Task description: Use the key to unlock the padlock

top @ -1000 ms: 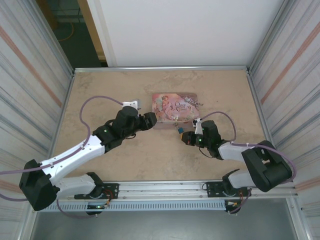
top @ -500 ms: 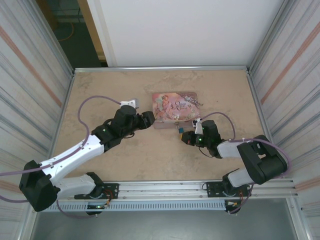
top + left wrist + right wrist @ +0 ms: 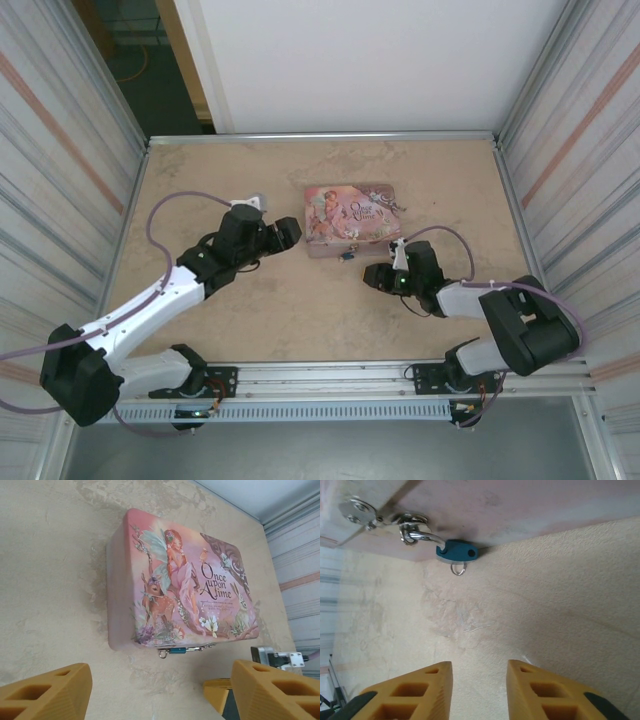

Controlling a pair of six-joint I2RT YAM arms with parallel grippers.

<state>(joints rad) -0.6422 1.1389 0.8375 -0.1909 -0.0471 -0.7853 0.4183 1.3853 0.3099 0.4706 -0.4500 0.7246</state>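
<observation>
Left claw (image 3: 291,232) sits at 9 o'clock from the pink tin (image 3: 350,215). Its fingers (image 3: 45,695) are wide apart and hold nothing. Tiny blue padlock (image 3: 456,551) hangs from the clasp (image 3: 380,512) on the tin's 6 o'clock side. Right claw (image 3: 479,690), at 5 o'clock from the padlock, is a little open and empty.

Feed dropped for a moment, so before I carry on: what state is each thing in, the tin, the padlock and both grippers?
Tin: lid shut, lying flat.
Padlock: hooked through the tin's clasp; cannot tell whether it is locked.
Left gripper: open, empty, short of the tin.
Right gripper: open, empty, short of the padlock.
</observation>
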